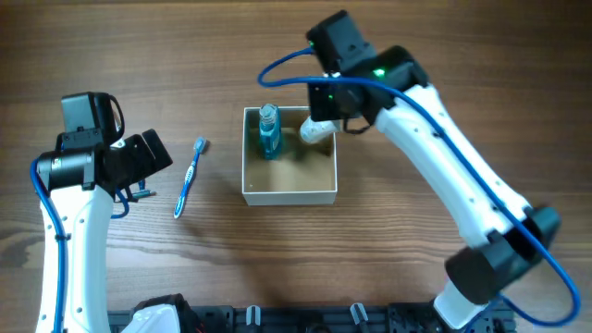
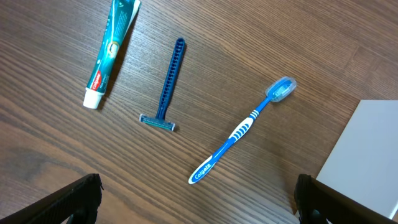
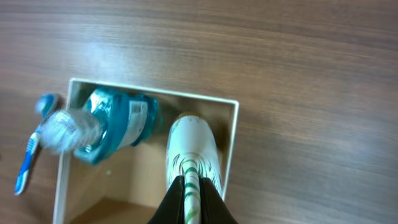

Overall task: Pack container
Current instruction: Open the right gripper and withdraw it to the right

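The container (image 1: 289, 195) is a square white-walled box with a tan inside at the table's middle. A blue bottle (image 1: 268, 131) with a clear cap stands in its back left part. My right gripper (image 1: 326, 113) is shut on the crimped end of a white tube with green stripes (image 1: 313, 131), holding it nose-down inside the container's back right corner. In the right wrist view the tube (image 3: 193, 146) hangs next to the bottle (image 3: 118, 124) and the container wall (image 3: 234, 143). My left gripper (image 2: 199, 208) is open and empty above the table, left of the container.
A blue-and-white toothbrush (image 1: 190, 178) lies left of the container and also shows in the left wrist view (image 2: 242, 130). A blue razor (image 2: 166, 87) and a toothpaste tube (image 2: 111, 53) lie farther left, under my left arm. The container's white wall (image 2: 367, 155) is at the right.
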